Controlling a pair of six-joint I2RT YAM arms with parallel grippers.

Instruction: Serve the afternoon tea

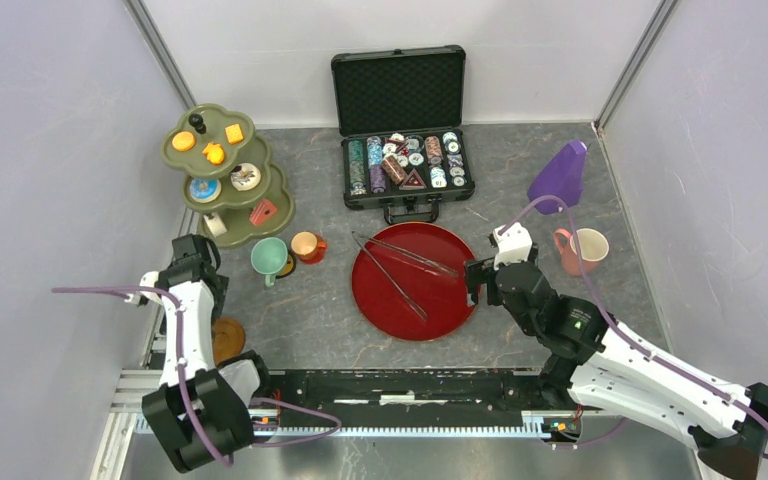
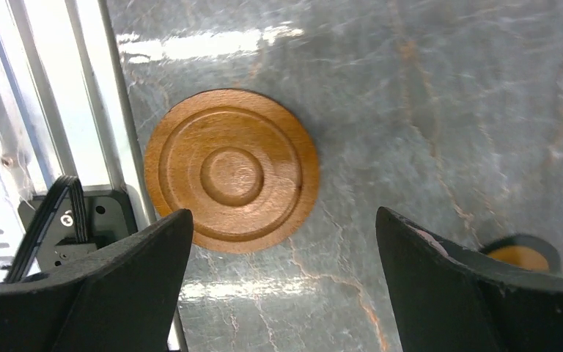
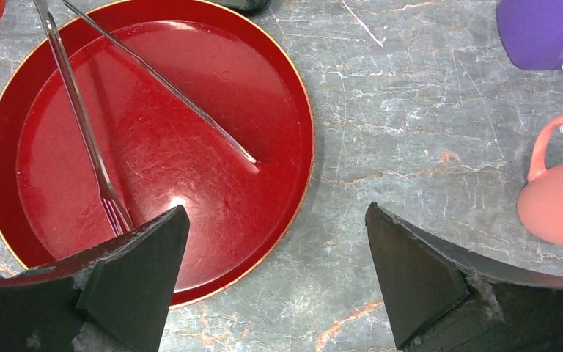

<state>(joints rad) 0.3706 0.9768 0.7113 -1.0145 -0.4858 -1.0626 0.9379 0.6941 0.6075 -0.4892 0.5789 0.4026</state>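
Hovering on both arms, nothing held. Left gripper [image 2: 282, 216]: jaws spread wide and empty over the table, far left of the tray [image 1: 450, 298]. The wooden saucer [image 2: 232, 170] lies flat just past its fingertips in the wrist view, close by the frame rail and left-front of the tray.

Right gripper [image 3: 275, 211]: also wide open and empty, at the tray's right rim. One finger is over the tray, the other over the table to its right.

Tongs [image 1: 405, 255] lie on the tray, spread in a V with the joined end toward the back-left.

Stand [image 1: 245, 234] is upright, left of and behind the tray:
- Top tier: three orange biscuits [image 1: 214, 153].
- Middle tier: two donuts [image 1: 246, 176].
- Bottom tier: a red cake slice [image 1: 264, 211], plus a white item I can't identify.

Teal cup [image 1: 269, 258] and orange cup [image 1: 306, 246] stand side by side just left of the tray, between it and the stand. The orange cup is on a red saucer [image 1: 318, 250]. The teal cup seems to sit on a dark saucer [image 1: 287, 266], hard to confirm.

Pink cup [image 1: 588, 247] is on the table right of the tray, handle pointing toward it.

Chip case [image 1: 407, 170] sits behind the tray, lid open. Purple piece [image 1: 560, 176] is behind-right of the tray, near the pink cup.
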